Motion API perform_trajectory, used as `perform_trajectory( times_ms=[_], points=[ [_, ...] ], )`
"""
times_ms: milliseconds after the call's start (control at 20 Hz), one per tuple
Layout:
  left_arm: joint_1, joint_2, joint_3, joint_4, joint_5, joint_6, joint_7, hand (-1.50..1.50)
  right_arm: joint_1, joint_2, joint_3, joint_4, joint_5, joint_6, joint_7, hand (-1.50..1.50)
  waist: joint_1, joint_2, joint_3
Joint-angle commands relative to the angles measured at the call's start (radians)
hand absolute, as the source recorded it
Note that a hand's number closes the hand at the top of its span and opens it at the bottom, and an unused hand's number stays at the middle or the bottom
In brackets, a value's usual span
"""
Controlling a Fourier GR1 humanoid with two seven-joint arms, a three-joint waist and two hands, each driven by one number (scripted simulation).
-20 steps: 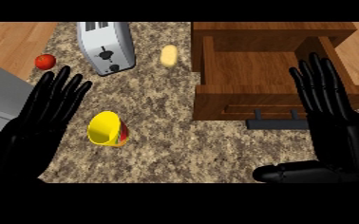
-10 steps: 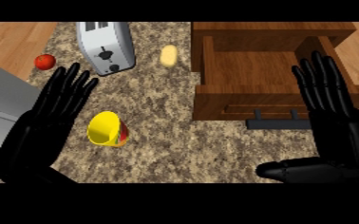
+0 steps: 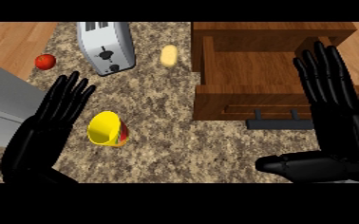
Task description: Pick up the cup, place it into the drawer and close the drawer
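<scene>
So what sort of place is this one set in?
Most likely a home kitchen. A speckled stone counter carries a silver toaster and a yellow cup, and a wooden drawer stands open at the right.

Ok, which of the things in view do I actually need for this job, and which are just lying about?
For the job: yellow cup, standing upright; open wooden drawer; its dark handle.
Lying about: toaster; small red fruit; pale yellow lump.
</scene>
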Motion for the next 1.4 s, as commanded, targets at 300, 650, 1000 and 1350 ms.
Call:
perform_trajectory(
  times_ms=[300, 650, 1000, 1350],
  points=[
    [-0.018, 0.010, 0.038, 0.105, -0.050, -0.006, 0.004, -1.50, 0.040, 0.022, 0.013, -0.032, 0.007, 0.007, -0.030, -1.50, -0.001, 0.000, 0.000],
    [0.010, 0.023, 0.094, 0.345, -0.148, -0.077, -0.238, -1.50, 0.061, 0.025, 0.017, -0.030, 0.019, 0.015, -0.035, -1.50, -0.002, 0.001, 0.000],
    [-0.056, 0.025, 0.090, 0.538, -0.244, -0.086, -0.360, -1.50, 0.018, -0.025, -0.057, -0.033, -0.066, 0.054, 0.035, -1.50, -0.003, 0.000, 0.000],
    [-0.083, 0.064, 0.124, 0.720, -0.287, -0.120, -0.496, -1.50, -0.012, -0.015, -0.048, -0.042, -0.044, 0.040, 0.034, -1.50, -0.002, 0.000, 0.000]
  ],
)
